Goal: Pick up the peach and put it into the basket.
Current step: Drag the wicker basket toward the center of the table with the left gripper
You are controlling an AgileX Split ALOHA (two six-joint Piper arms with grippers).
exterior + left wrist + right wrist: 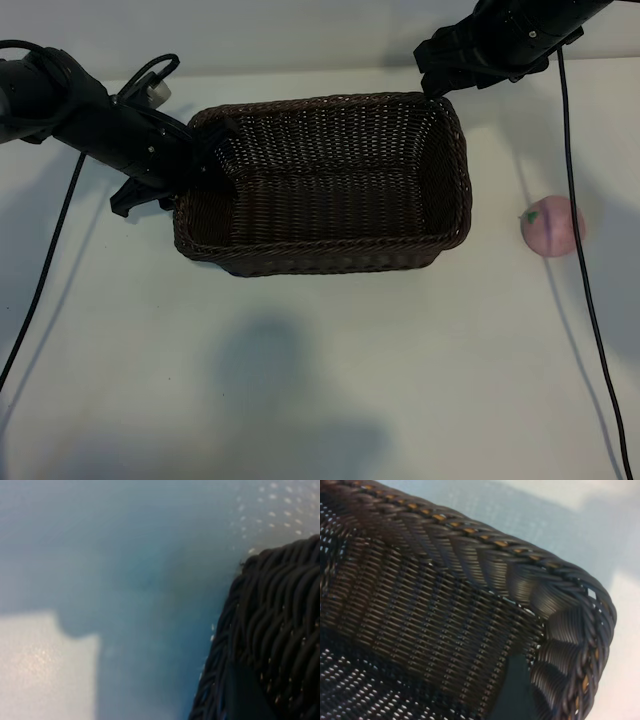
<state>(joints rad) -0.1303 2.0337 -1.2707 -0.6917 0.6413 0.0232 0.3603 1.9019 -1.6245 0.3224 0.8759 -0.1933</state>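
My left pincer point(205, 160) clamps the basket point(325, 250) rim; right pincer point(437, 92) gapes at its corner, peach point(551, 225) ungrabbed on desk point(320, 380) — swinging over could snag wicker.

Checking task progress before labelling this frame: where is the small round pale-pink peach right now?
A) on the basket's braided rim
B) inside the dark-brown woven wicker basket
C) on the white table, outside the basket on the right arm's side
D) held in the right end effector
C: the small round pale-pink peach lies on the white table, clear of the dark-brown woven wicker basket, which holds nothing.
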